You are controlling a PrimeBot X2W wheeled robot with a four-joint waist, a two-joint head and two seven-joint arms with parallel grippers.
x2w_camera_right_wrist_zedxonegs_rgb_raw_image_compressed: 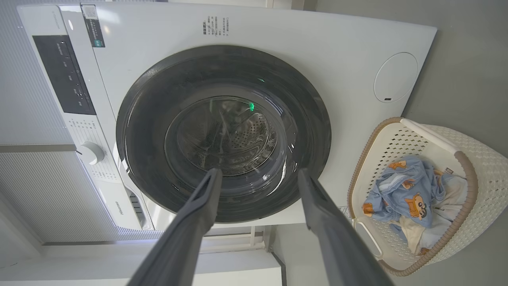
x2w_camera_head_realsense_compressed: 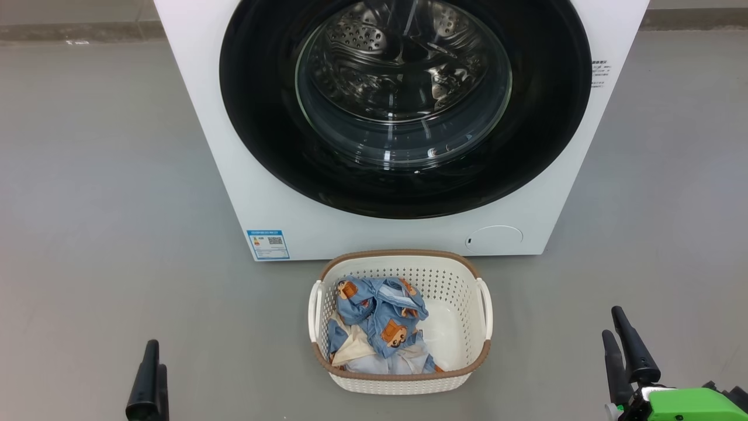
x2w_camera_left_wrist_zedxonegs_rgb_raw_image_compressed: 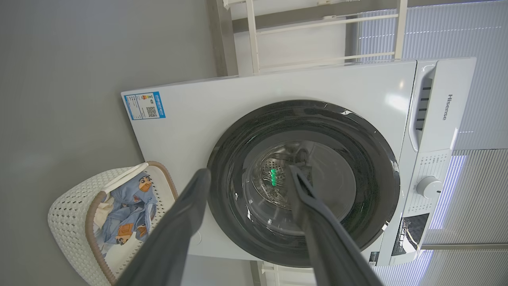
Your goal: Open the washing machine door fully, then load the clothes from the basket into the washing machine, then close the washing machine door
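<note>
The white washing machine (x2w_camera_head_realsense_compressed: 204,134) stands at the top centre of the head view. Its round black washing machine door (x2w_camera_head_realsense_compressed: 263,117) is shut flat against the front, and the steel drum shows through the glass. On the floor just in front sits the cream basket (x2w_camera_head_realsense_compressed: 400,255); inside it lie the clothes (x2w_camera_head_realsense_compressed: 380,318), blue bear-print pieces over cream fabric. My left gripper (x2w_camera_head_realsense_compressed: 153,374) is low at the left and my right gripper (x2w_camera_head_realsense_compressed: 612,323) low at the right, both well back from the basket. Each wrist view shows spread, empty fingers: left gripper (x2w_camera_left_wrist_zedxonegs_rgb_raw_image_compressed: 249,171), right gripper (x2w_camera_right_wrist_zedxonegs_rgb_raw_image_compressed: 258,172), both aimed at the door (x2w_camera_left_wrist_zedxonegs_rgb_raw_image_compressed: 357,139) (x2w_camera_right_wrist_zedxonegs_rgb_raw_image_compressed: 158,91).
Grey floor (x2w_camera_head_realsense_compressed: 87,204) runs on both sides of the machine and basket. The control panel with its dial (x2w_camera_left_wrist_zedxonegs_rgb_raw_image_compressed: 429,186) sits along the machine's top. A white rack (x2w_camera_left_wrist_zedxonegs_rgb_raw_image_compressed: 317,31) stands behind the machine against the wall.
</note>
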